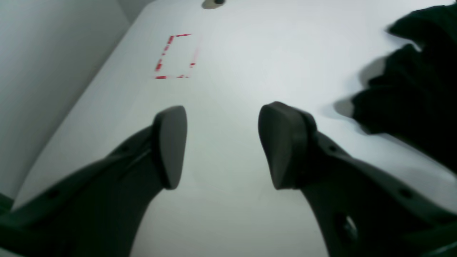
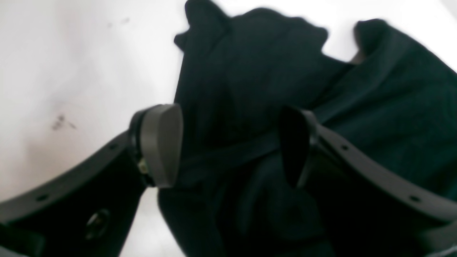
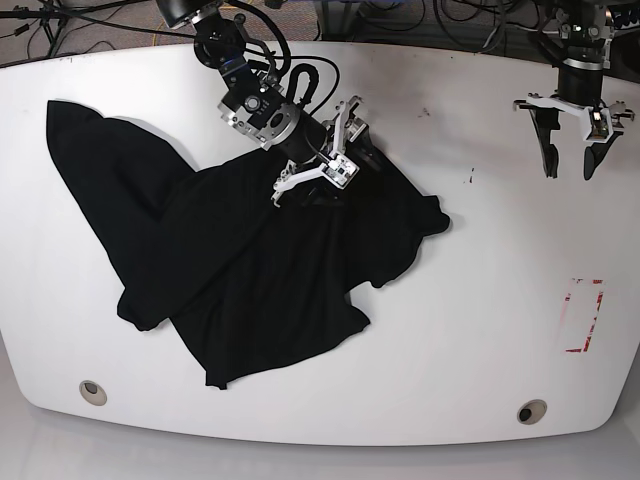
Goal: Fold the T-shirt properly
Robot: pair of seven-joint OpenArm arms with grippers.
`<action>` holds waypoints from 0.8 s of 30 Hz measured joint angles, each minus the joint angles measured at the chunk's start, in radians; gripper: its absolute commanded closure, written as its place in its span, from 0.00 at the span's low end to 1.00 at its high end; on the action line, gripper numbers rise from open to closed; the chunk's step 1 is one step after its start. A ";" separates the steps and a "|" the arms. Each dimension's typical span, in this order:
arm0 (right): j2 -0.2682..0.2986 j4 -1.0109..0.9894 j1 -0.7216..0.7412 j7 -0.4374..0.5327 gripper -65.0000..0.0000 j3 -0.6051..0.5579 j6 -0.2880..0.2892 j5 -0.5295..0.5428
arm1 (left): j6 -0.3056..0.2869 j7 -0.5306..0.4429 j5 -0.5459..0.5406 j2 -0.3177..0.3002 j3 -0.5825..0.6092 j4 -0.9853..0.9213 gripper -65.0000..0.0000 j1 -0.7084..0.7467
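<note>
The black T-shirt lies crumpled and half spread on the left and middle of the white table. My right gripper reaches in from the top edge and hovers well above the shirt's upper right part. In the right wrist view its jaws stand open, with folds of the T-shirt below and between the fingers and nothing clamped. My left gripper hangs open over bare table at the top right, well away from the shirt. In the left wrist view it is empty, and an edge of the T-shirt shows at the right.
A red dashed rectangle is marked on the table at the right, also seen as the red rectangle in the left wrist view. Two round holes sit near the front edge. Cables lie behind the table's far edge.
</note>
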 measured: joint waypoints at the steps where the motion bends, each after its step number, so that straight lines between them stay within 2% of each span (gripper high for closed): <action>1: -0.001 -0.013 0.005 -0.004 0.40 -0.008 0.000 -0.010 | 0.000 0.000 0.000 0.001 0.000 0.000 0.47 0.000; 12: 0.020 0.011 0.045 -0.016 0.47 -0.080 0.009 -0.002 | 0.000 0.000 0.001 -0.001 -0.002 0.000 0.47 0.000; 17: 0.025 0.012 0.069 -0.049 0.44 -0.105 0.011 -0.005 | 0.001 0.000 0.003 -0.002 -0.005 0.000 0.47 0.005; 24: 0.011 -0.010 0.114 -0.042 0.43 -0.124 0.019 0.001 | 0.000 0.003 0.003 -0.001 -0.005 0.000 0.47 0.011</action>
